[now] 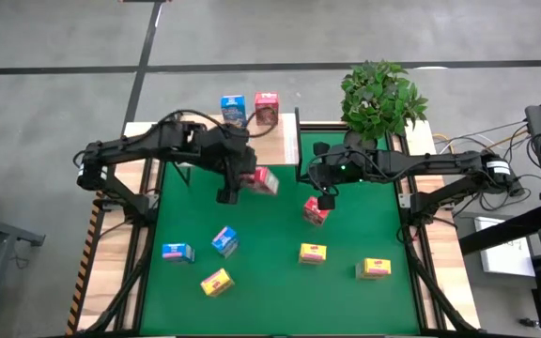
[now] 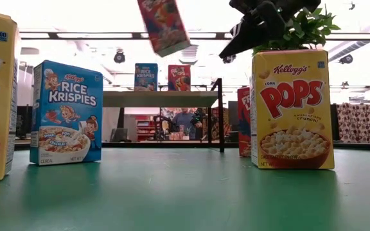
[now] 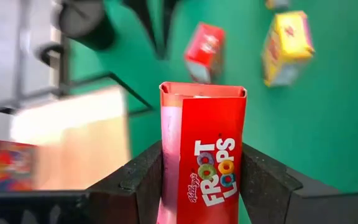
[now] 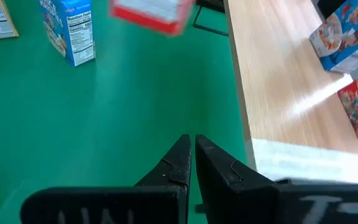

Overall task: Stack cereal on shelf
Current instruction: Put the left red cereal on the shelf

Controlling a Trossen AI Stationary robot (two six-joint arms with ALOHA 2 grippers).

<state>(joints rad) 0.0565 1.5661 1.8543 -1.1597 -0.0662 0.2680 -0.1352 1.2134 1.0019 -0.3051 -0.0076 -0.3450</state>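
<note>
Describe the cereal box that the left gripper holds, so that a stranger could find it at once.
Start at the shelf at the mat's far edge. Just in front of it, the left gripper is shut on a red Froot Loops box, lifted off the mat. The other red boxes stand on the shelf or the mat; only this one hangs tilted in the air.

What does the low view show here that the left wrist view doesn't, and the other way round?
Only the low view: the Rice Krispies box standing upright on the green mat, a potted plant behind, and people in the room beyond.

Only the left wrist view: the left gripper with jaws clamped on the carton's sides, and its Froot Loops print.

Both: the lifted Froot Loops box, the wooden shelf, and a red box on it.
</note>
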